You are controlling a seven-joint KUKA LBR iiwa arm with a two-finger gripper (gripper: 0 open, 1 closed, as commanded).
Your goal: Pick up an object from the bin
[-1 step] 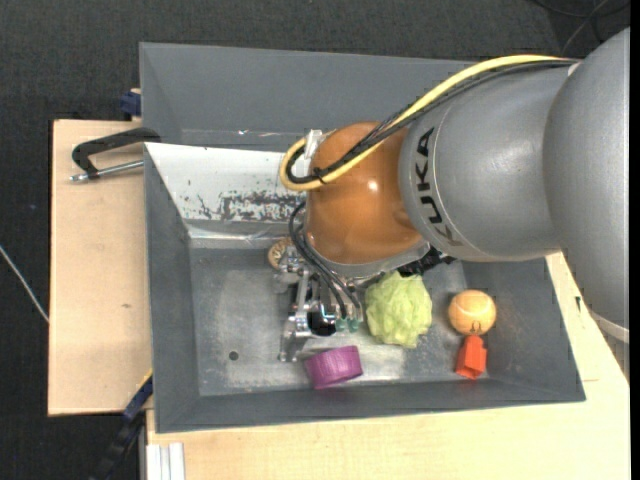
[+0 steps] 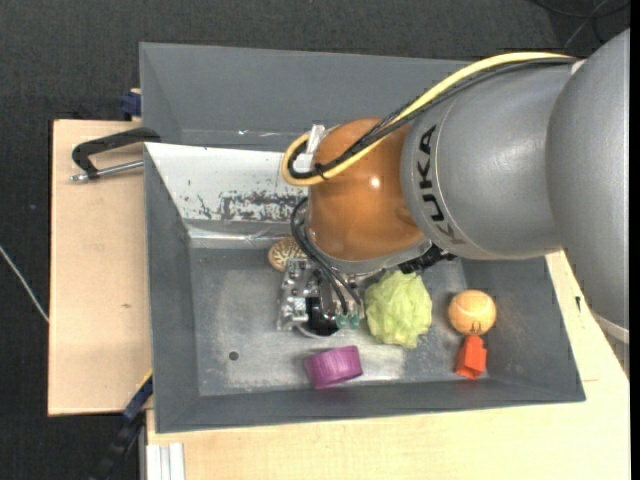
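My gripper (image 2: 312,308) reaches down into the middle of the bin floor, below the orange wrist cover. A purple cylinder-shaped piece (image 2: 333,365) lies just in front of it, near the bin's front wall. A crumpled light-green lump (image 2: 399,308) sits right beside the gripper on its right. A tan round thing (image 2: 284,256) peeks out behind the gripper on the left, partly hidden by the wrist. Whatever lies directly under the gripper is hidden by it.
Further right lie an orange ball (image 2: 471,312) and a small red-orange block (image 2: 471,357). The arm and its orange cover hide the back right of the bin. The bin's left floor shows bare grey metal.
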